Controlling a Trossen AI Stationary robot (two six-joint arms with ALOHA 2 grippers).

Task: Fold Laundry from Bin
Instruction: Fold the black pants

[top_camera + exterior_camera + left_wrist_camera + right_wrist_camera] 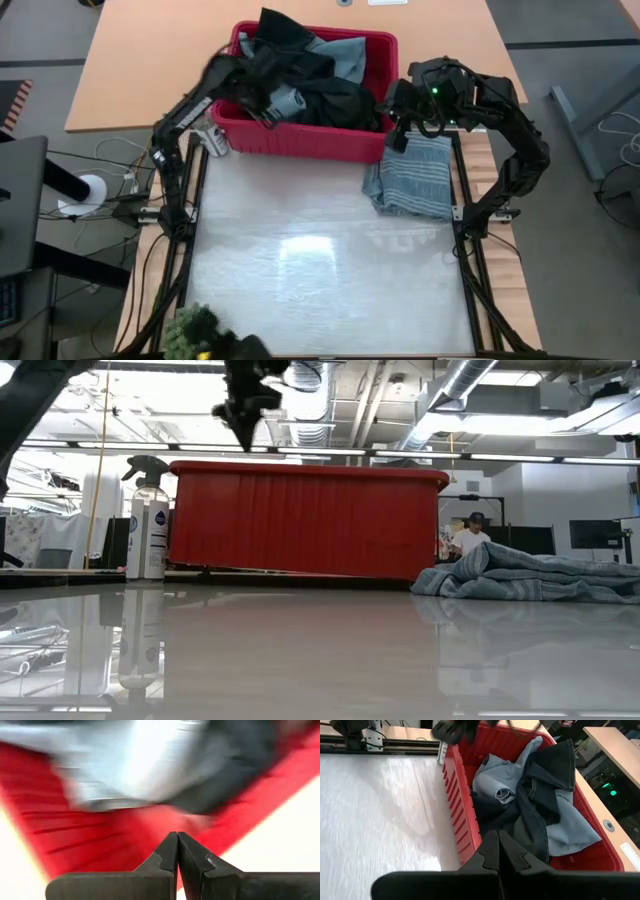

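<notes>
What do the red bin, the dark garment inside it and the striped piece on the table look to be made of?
Red bin: likely moulded plastic, slight sheen, ribbed walls and a thick rim. Dark garment: looks like denim, matte, with stitched seams and stiff folds. Striped piece: soft woven or knit cloth, grey-blue with pale stripes, lying in loose rumpled folds; the exact fibre cannot be told.

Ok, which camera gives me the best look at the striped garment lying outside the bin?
The high view: the striped garment shows whole, bunched on the table beside the red bin. The low view shows it only edge-on; neither wrist view shows it.
</notes>
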